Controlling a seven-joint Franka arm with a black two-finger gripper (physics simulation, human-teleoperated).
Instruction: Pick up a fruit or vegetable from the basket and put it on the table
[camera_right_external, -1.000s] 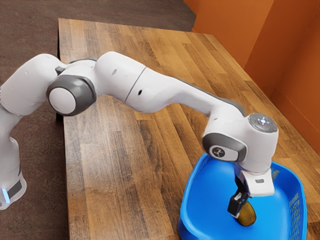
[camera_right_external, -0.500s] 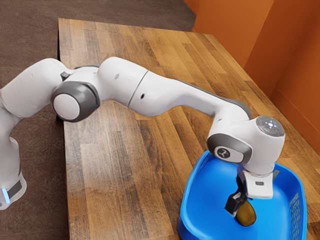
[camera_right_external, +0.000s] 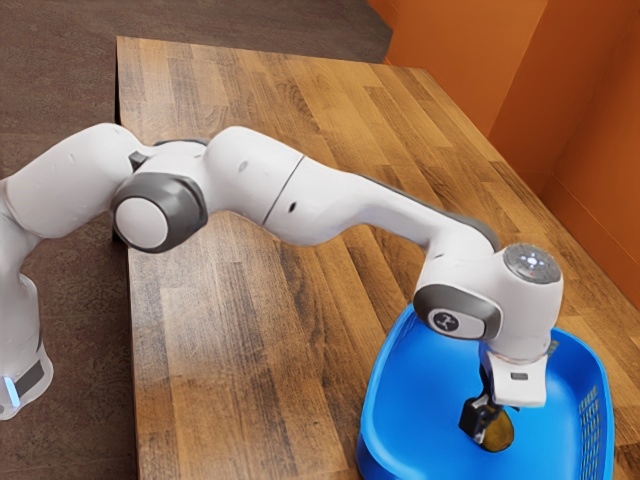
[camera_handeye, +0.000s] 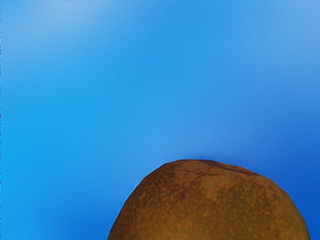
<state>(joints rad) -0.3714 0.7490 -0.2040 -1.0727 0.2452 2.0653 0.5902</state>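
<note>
1. Evidently the step in hand is the grasp; the brown, speckled fruit (camera_right_external: 500, 434) lies in the blue basket (camera_right_external: 376, 430), close beside the fingers (camera_right_external: 476, 422).
2. Whether the fingers are parted or clenched I cannot tell; I should not count the fruit as held until that is clear.
3. Its broad middle ought to sit centred between the fingers before any squeeze; a high or lopsided pinch on that rounded top could let it roll out.
4. Any further descent should be gentle; the basket floor under the fingers could stop them hard.
5. Once gripped, a short, straight lift would test the hold; then I should clear the rim fully and head for the counter (camera_right_external: 230, 330), outside the basket wall that surrounds the fingers.
</note>
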